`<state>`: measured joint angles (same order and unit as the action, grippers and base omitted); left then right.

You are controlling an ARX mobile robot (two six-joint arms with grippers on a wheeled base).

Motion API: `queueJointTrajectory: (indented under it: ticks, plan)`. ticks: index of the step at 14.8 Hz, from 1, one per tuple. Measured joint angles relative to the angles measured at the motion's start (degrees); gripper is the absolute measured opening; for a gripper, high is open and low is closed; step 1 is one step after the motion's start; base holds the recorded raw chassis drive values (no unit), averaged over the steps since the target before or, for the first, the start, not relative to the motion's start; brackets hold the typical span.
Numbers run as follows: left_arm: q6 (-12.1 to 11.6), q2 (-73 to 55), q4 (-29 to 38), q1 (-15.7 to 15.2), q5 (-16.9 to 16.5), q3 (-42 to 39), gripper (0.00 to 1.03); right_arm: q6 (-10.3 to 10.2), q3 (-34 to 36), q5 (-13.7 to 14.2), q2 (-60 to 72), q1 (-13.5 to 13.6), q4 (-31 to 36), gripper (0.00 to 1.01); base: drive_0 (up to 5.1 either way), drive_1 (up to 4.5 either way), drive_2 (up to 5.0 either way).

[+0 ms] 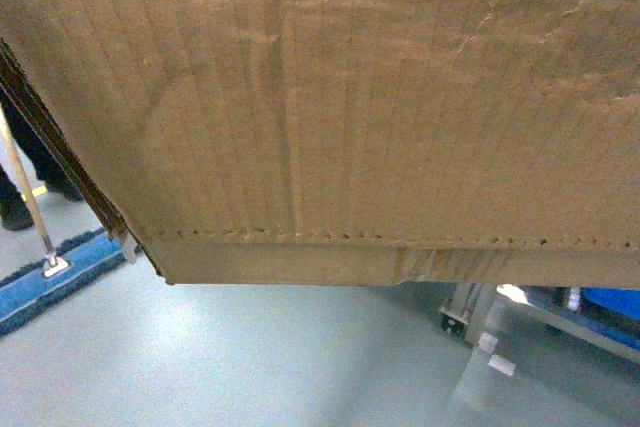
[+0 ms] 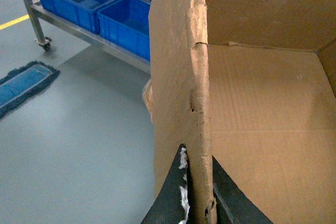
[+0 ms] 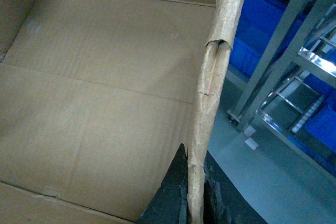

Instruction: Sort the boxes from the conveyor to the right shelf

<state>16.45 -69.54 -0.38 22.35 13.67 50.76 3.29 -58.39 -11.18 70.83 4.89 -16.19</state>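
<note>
- The cardboard box (image 1: 380,97) hangs in the air above the grey floor (image 1: 250,357), filling most of the head view (its perforated line shows near the lower edge).
- The left gripper (image 2: 198,198) has its jaws clamped on the box's torn left wall.
- The right gripper (image 3: 195,198) pinches the right wall.
- Blue crates (image 2: 105,9) sit on a steel rack (image 3: 283,66) nearby.

Brown torn-edged cardboard box (image 1: 380,97) held aloft, open, empty.
</note>
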Motion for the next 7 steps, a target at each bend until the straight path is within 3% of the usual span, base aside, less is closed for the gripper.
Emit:
queueJointTrajectory:
  ticks: [7]
  plan:
    - [0.0,0.0,0.0,0.0,0.0,0.0,0.02,0.0,0.0,0.0,0.0,0.0,0.0,0.02,-1.4,-1.37,-1.4]
